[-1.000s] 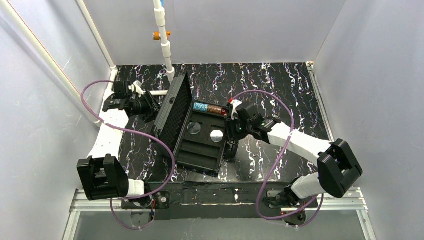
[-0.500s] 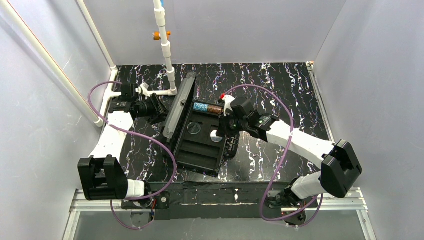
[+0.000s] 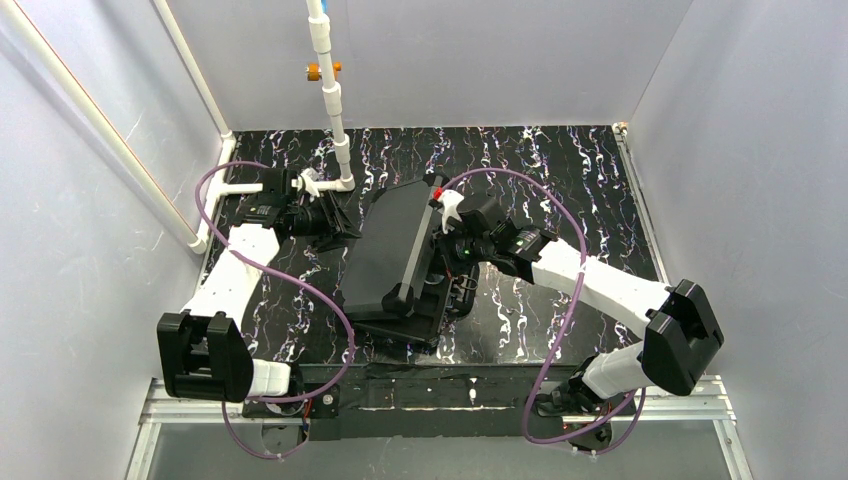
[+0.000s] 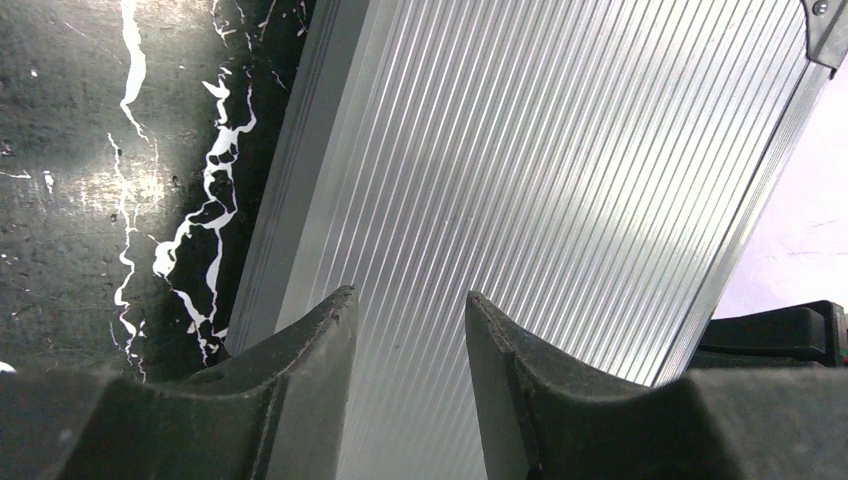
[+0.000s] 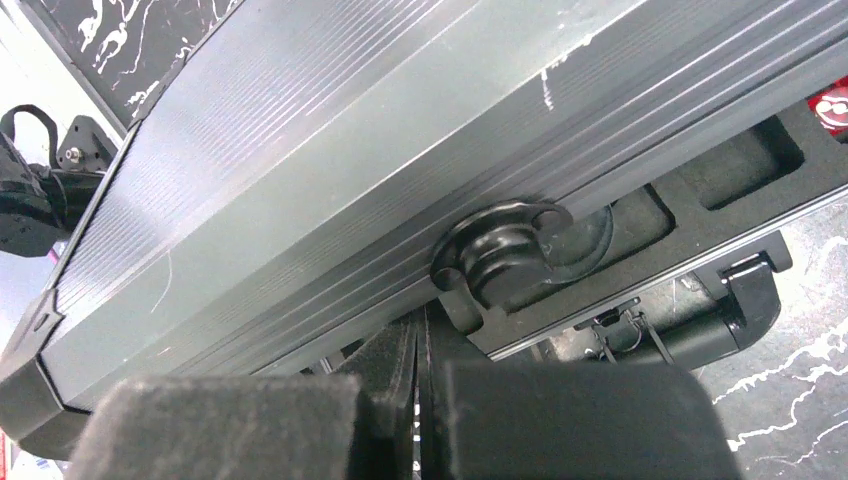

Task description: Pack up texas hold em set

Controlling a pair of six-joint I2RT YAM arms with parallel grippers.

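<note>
Lid [image 3: 392, 240] hangs half-closed over the case [image 3: 405, 325] — left hand [image 4: 408, 305] released behind it, right hand [image 5: 424, 370] clenched empty beneath its edge, seemingly steadying it.

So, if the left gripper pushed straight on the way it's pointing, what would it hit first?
The left gripper would probably meet the lid first. Its ribbed face fills the wrist view ahead, though the gap is unclear.
</note>
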